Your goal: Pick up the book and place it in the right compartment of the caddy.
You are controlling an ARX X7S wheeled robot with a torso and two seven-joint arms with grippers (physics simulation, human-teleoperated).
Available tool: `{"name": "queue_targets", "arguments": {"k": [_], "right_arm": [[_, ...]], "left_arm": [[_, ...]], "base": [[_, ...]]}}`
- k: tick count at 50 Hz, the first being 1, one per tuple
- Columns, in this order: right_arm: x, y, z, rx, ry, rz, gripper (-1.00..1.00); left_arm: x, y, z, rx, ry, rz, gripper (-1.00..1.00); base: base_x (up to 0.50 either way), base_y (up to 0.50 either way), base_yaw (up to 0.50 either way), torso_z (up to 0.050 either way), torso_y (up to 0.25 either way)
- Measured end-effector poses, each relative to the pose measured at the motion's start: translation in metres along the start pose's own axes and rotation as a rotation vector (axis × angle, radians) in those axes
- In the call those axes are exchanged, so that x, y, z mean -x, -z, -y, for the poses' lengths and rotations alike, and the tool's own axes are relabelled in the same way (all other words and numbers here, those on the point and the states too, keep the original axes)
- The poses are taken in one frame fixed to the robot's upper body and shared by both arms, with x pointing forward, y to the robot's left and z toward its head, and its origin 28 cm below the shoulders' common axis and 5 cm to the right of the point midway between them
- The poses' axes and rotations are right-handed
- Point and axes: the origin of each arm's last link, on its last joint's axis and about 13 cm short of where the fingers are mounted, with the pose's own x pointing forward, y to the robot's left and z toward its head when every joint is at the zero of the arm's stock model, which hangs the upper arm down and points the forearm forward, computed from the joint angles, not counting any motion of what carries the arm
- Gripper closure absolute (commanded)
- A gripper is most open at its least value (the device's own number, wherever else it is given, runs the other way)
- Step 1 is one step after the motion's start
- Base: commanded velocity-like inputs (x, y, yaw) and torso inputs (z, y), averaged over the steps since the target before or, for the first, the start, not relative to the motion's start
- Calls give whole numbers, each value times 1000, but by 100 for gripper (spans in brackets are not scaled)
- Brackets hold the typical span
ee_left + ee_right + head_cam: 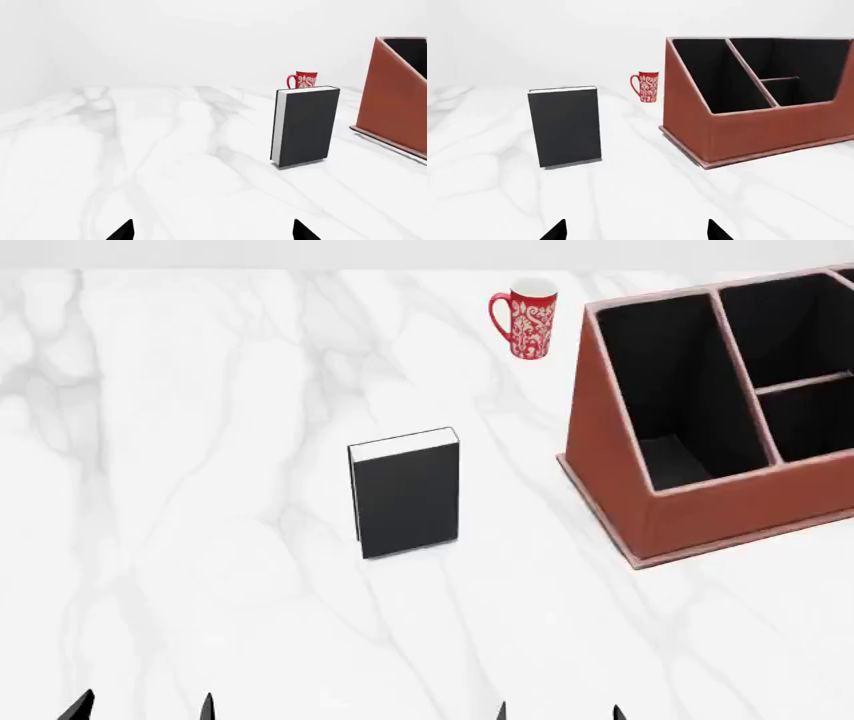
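pre-grasp: book (406, 492) is standing untouched at frame centre, caddy (694, 510) at right; both grippers' jaws are being held released, approach needed.

Book (407, 498) cover: plain black, no title, no lettering
Book page edge: white, unmarked
Mug (526, 319): red with a white ornamental pattern, no letters or numbers to be made out
Caddy (694, 508) outer wall: reddish-brown, no brand mark or label
Caddy compartments: black lining, no tags or numbers
Worktop (200, 490): white marble veining only, no signs
Readable text overall: none in any view
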Motion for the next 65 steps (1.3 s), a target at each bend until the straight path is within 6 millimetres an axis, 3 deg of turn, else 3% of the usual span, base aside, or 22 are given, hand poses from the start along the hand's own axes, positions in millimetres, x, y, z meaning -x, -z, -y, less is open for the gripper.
{"name": "queue_targets", "arguments": {"k": [23, 29, 44, 55, 65], "right_arm": [[1, -7, -1, 17, 4, -7, -100], [-7, -28, 1, 29, -3, 4, -100], [-23, -94, 5, 68, -20, 89, -100], [-24, -111, 6, 87, -14, 115, -100], [-24, -117, 5, 87, -26, 117, -100]], "left_arm": [[0, -3, 0, 11, 13, -7, -100], [-7, -19, -1, 26, 19, -10, -100], [-26, -80, -6, 20, 17, 68, -100], [-29, -99, -7, 5, 14, 106, -100], [-29, -105, -8, -8, 6, 119, -100]], "base": [[0, 0, 0, 0, 0], [0, 0, 0, 0, 0], [0, 0, 0, 0, 0], [0, -7, 0, 0, 0], [0, -500, 0, 0, 0]]}}
